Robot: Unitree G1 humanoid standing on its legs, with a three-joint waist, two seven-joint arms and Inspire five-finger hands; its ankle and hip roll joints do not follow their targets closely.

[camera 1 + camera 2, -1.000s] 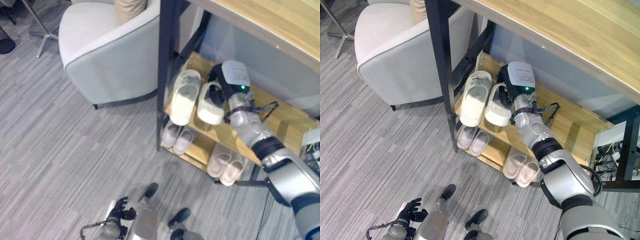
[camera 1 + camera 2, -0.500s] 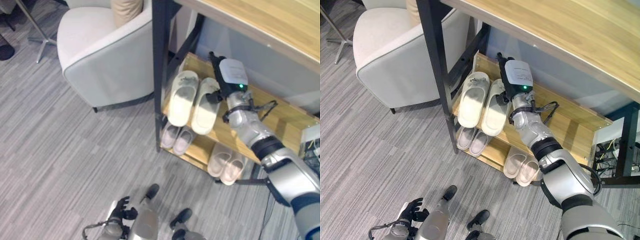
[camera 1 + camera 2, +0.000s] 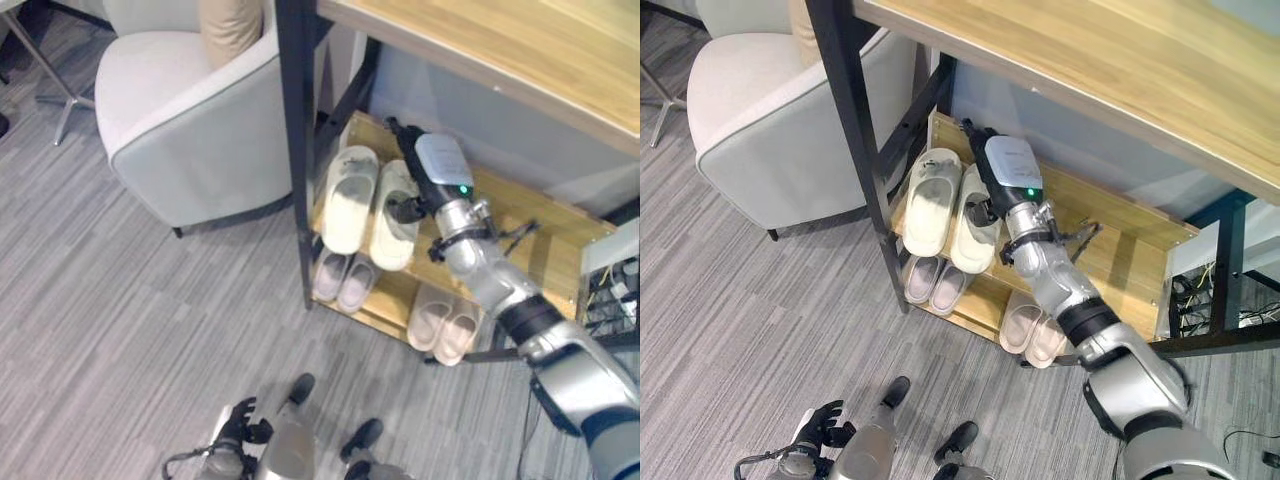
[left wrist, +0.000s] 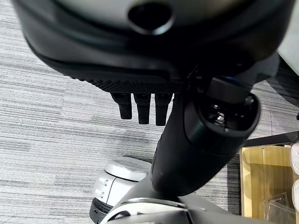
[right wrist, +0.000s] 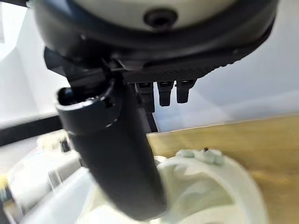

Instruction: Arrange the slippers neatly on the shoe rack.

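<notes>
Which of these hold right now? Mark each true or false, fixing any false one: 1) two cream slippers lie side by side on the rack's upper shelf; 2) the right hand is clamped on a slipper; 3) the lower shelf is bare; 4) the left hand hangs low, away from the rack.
1) True: the cream slippers lie side by side on the shoe rack.
2) False: the right hand has straight fingers beside the right slipper.
3) False: two pale slipper pairs sit there.
4) True: the left hand hangs over the carpet.

Even, soft indoor light; the wrist views blur up close.
</notes>
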